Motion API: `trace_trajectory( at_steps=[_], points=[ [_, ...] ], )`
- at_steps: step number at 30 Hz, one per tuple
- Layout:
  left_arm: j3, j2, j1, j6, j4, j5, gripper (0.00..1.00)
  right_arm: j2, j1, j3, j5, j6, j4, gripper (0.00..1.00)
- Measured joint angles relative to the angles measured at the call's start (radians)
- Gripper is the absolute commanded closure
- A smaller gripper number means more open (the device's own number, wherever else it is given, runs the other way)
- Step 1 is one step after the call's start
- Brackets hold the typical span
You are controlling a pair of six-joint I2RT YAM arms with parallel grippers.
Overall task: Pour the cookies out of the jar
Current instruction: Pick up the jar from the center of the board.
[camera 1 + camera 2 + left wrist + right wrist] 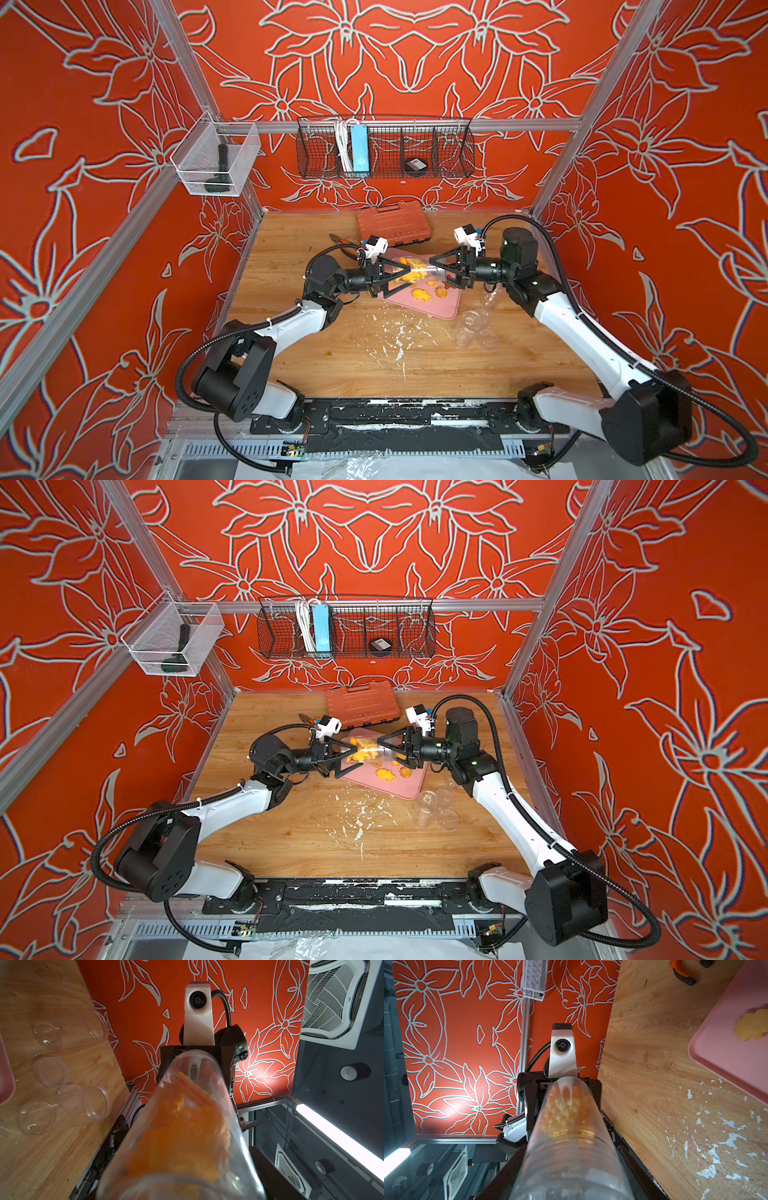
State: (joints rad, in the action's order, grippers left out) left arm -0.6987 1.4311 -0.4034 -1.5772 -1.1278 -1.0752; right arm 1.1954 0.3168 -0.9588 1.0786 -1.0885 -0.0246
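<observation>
Plastic and clear, the jar (422,272) hangs on its side in the air over the pink tray (440,309), between two arms that face each other. The right gripper (438,268) is clenched on the empty end and, I judge, carries the weight. The left gripper (403,274) has its jaws on both sides of the other end, but I cannot tell if they press it. Most of the cookies (409,275) sit packed in that end of the jar and a few lie loose on the tray below, so the pouring seems only partly done. The jar is probably held above the tray so that what falls lands there and not on the wood. The tray lies around the middle of the wooden table (353,365), in front of an orange case (392,222). Some white flecks (399,336) mark the middle of the table, and empty clear jars (473,328) lie toward its right edge. Around the table stand red walls with a pale flower pattern.
</observation>
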Motion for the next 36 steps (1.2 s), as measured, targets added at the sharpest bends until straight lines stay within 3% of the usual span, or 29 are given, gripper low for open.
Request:
trace_trajectory(
  at_steps=[16, 21, 27, 36],
  points=[
    [0.013, 0.031, -0.004, -0.044, -0.040, 0.044, 0.26, 0.000, 0.015, 0.000, -0.027, 0.038, 0.031, 0.44],
    [0.025, 0.032, -0.004, -0.042, -0.040, 0.050, 0.29, 0.000, 0.017, 0.000, -0.028, 0.056, 0.047, 0.37],
    [0.062, 0.035, -0.008, -0.039, -0.059, 0.065, 0.30, -0.001, 0.019, -0.001, -0.047, 0.097, 0.130, 0.19],
    [0.088, 0.114, -0.008, -0.110, -0.230, 0.068, 0.33, -0.019, 0.018, -0.001, -0.068, 0.150, 0.243, 0.14]
  ],
)
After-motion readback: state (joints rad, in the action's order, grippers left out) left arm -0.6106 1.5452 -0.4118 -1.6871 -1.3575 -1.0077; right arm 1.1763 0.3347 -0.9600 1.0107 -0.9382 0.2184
